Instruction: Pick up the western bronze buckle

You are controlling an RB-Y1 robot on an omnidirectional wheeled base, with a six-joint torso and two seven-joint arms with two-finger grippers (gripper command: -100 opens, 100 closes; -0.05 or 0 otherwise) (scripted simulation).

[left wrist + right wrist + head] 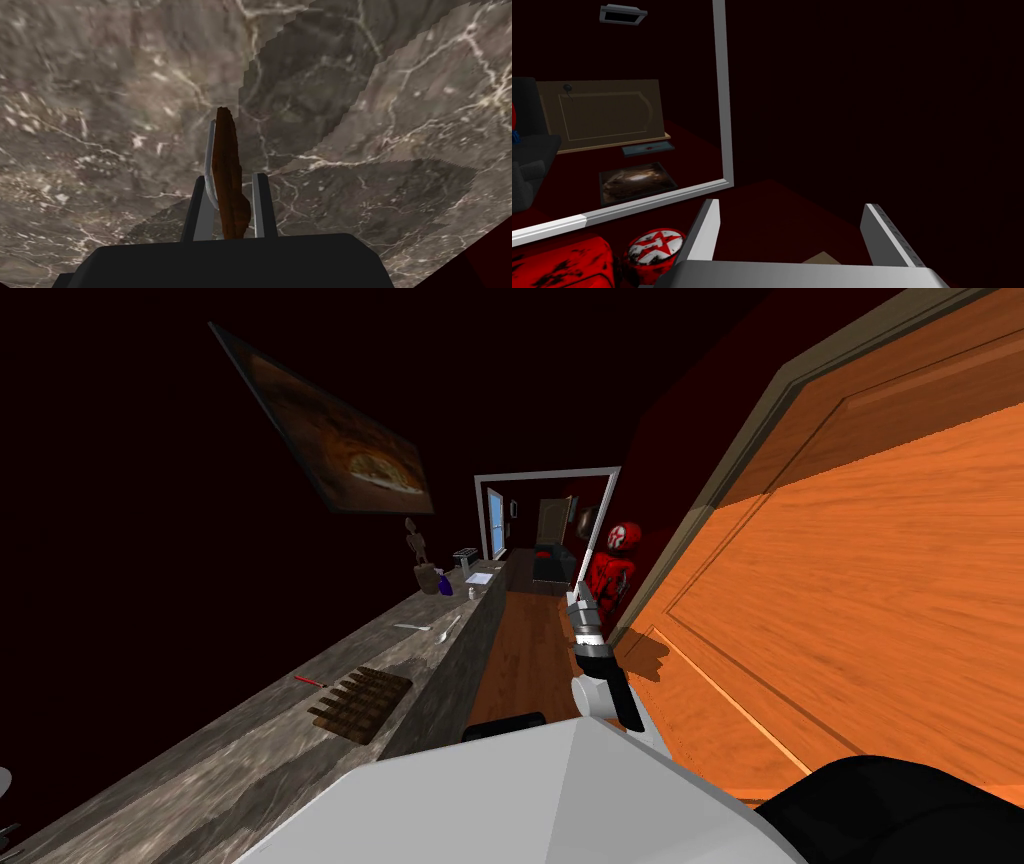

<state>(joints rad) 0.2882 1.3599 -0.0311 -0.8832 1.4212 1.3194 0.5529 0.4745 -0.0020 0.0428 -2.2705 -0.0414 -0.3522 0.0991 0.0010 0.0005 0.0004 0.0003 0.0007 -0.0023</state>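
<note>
The buckle (227,170) is a thin brown, bronze-toned piece seen edge-on, standing upright between my left gripper's fingers. My left gripper (236,152) is shut on it, one light grey finger (209,165) pressed against each flat side. Behind it lies a grey-brown marbled surface (110,100), the same pattern as the long counter (300,738) at the left of the head view. My right gripper (792,206) is open and holds nothing. In the head view it (577,588) is stretched forward along the corridor toward a white-framed doorway.
On the counter lie a dark ribbed mat (360,703), a red pen (308,681), cutlery (430,628) and a wooden figure (418,550). An orange wooden door (850,588) stands close on the right. A red figure (612,568) stands by the doorway (545,528).
</note>
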